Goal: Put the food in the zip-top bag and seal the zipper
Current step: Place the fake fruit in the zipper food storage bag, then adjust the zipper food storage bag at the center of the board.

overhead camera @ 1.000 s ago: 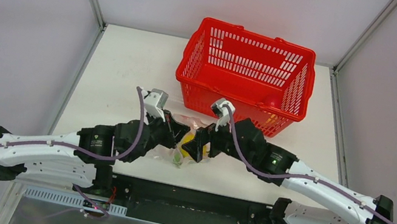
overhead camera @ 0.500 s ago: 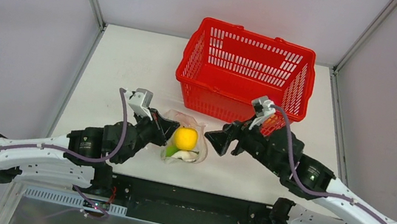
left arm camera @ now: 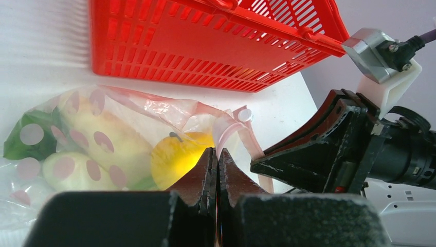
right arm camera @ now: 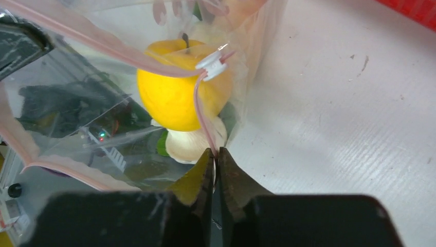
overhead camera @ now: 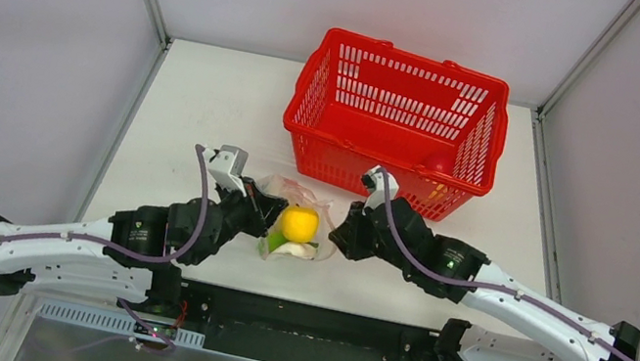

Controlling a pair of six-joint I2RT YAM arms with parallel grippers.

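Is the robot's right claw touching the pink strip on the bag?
Touching. The right wrist view shows the pink zipper running down into the right gripper, pinched between its shut jaws with no gap.

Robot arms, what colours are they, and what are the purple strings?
The left arm and right arm are white at the base, black toward the pointed left gripper and right gripper. Those are purple cables, running to grey wrist cameras.
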